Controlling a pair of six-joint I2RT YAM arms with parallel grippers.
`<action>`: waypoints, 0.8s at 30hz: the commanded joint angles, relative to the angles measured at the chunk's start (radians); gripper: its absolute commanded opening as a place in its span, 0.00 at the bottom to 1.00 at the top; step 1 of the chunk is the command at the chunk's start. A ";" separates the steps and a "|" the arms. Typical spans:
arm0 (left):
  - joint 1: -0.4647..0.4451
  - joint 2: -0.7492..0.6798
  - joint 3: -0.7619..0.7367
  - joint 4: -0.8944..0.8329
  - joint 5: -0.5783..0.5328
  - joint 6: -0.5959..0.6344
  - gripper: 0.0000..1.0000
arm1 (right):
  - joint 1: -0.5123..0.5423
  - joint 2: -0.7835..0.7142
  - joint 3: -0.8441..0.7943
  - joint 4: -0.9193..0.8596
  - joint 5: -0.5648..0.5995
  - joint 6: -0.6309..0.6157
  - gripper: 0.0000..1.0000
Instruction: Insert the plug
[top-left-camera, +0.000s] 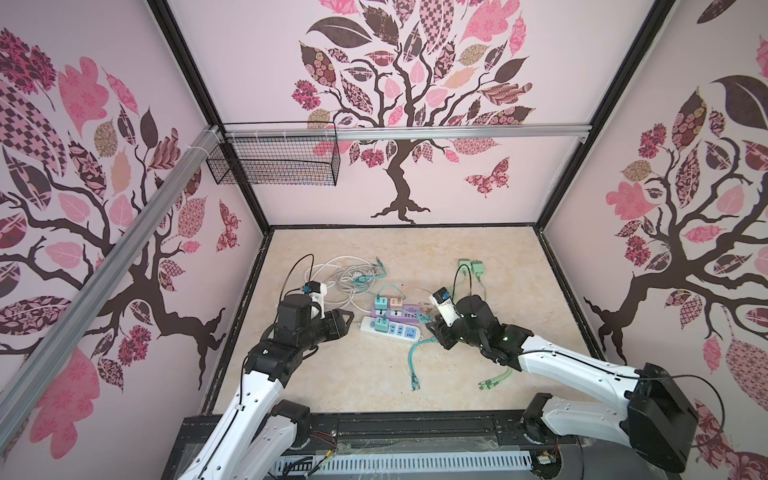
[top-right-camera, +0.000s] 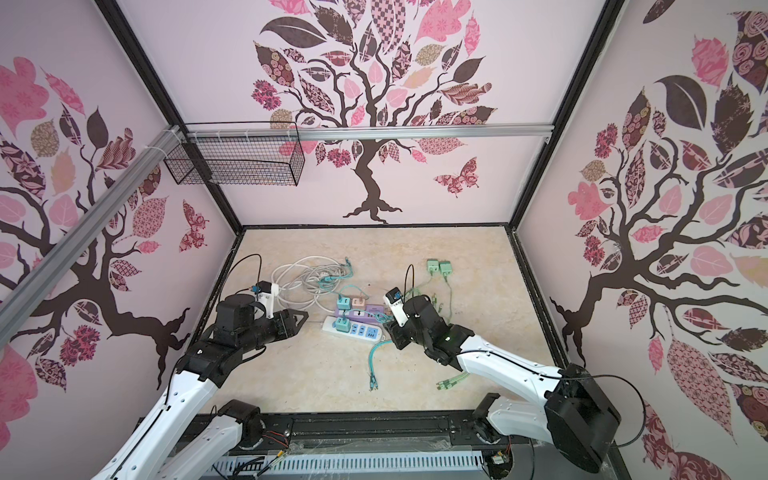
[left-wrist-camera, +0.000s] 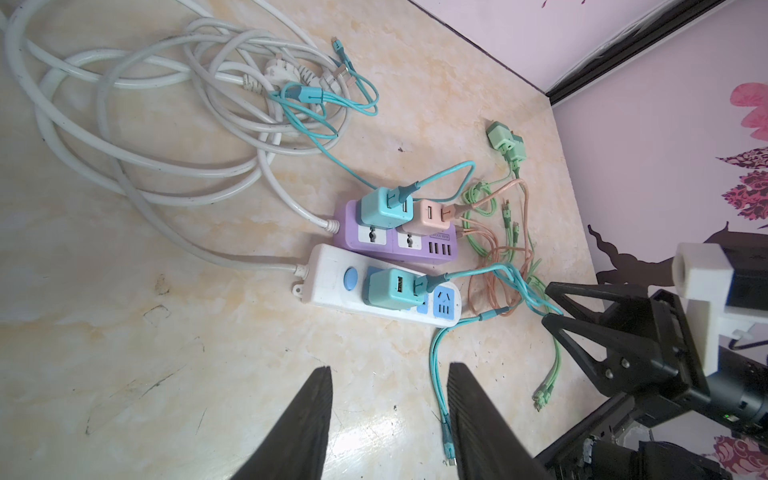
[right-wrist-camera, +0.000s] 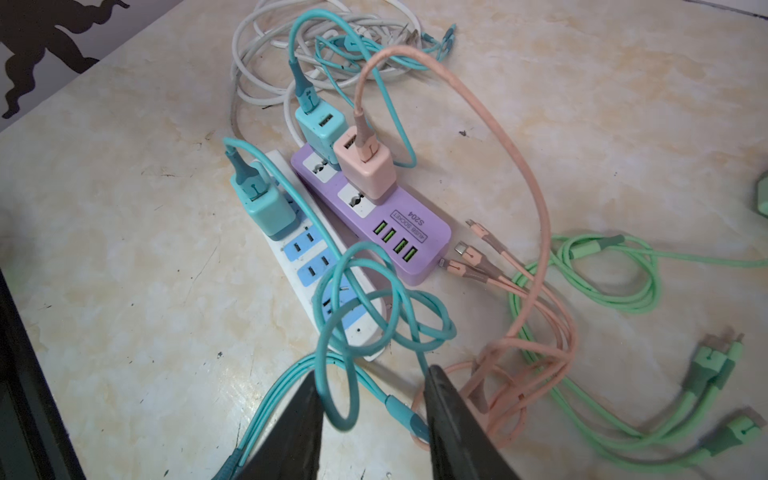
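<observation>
At view's edge, cropped green plug (right-wrist-camera: 763, 195)

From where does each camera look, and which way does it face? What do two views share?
Top views: high over the front edge, looking down at the table; left arm and right arm show.
Left wrist: behind the left pincer, shown open, facing the white strip.
Right wrist: behind the right pincer, facing the purple strip.
Shared: both wrist views show both strips.

Purple power strip (right-wrist-camera: 371, 220): dark print (right-wrist-camera: 409, 224) beside four green USB ports (right-wrist-camera: 397, 245) reads "4USB SOCKET", "S204"; upside down in right wrist view. No other legible text.
</observation>
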 joint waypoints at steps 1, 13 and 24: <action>0.004 -0.003 0.022 -0.017 -0.008 0.022 0.49 | -0.003 0.031 0.050 0.017 -0.061 -0.045 0.40; 0.005 -0.018 0.036 -0.027 -0.010 0.029 0.49 | -0.001 0.044 0.120 -0.072 -0.210 0.057 0.04; 0.005 -0.028 0.022 -0.014 -0.004 0.019 0.49 | 0.110 0.110 0.247 -0.137 -0.182 0.221 0.07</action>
